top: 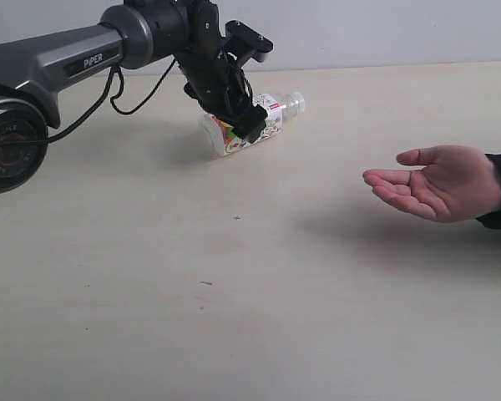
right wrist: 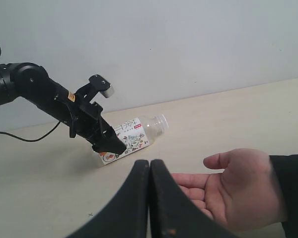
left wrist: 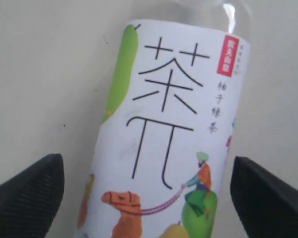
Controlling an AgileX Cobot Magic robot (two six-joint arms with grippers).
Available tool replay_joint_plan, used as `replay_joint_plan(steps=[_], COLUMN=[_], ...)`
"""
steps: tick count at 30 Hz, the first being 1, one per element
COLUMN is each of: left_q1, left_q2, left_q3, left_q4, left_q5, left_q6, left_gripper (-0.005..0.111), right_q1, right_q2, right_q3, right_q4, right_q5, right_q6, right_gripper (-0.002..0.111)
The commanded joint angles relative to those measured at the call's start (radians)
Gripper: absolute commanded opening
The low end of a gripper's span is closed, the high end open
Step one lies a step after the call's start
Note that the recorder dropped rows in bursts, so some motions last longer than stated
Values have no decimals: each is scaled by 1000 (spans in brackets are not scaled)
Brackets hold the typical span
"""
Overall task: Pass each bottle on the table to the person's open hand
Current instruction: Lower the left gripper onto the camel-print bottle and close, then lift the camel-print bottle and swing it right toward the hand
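Note:
One clear bottle (top: 273,117) with a white printed label and a clear cap lies on its side on the table (top: 234,292), cap pointing towards the right. My left gripper (top: 244,124) reaches down over its middle, open. In the left wrist view the bottle (left wrist: 169,114) fills the space between the two black fingers (left wrist: 32,193), with a small gap on each side. The person's open hand (top: 438,184) waits palm up at the right. My right gripper (right wrist: 150,166) is shut and empty, held up well back from that hand (right wrist: 238,188), looking towards the bottle (right wrist: 139,133).
The left arm (top: 58,58) stretches in from the upper left, with a loose black cable hanging under it. A pale wall runs behind the table's far edge. A few tiny dark specks (top: 236,218) mark the tabletop.

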Motion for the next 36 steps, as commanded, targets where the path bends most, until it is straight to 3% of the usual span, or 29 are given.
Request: replay_joint_plan(steps=[1, 4, 10, 11, 23, 36], left_q1=[-3, -3, -3, -3, -3, -33], left_q2=[0, 0, 0, -3, -129, -272], left_q3=[-2, -2, -2, -2, -6, -2], left_q4=[3, 3, 3, 3, 3, -15], left_q5=[8, 21, 54, 58, 133, 309], left_q6=[-1, -1, -1, -3, -203, -436], left_gripper=[79, 61, 5, 1, 0, 0], right_q1=[-3, -3, -3, -3, -3, -3], right_q2=[-5, -5, -5, -5, -5, -5], right_q3=[2, 2, 2, 2, 2, 2], right_q4=[-2, -2, -2, -2, -2, -2], right_q5=[-6, -6, -6, -6, -6, -6], right_q6=[-2, -2, -2, -2, -2, -2], right_gripper=[0, 0, 0, 0, 0, 0])
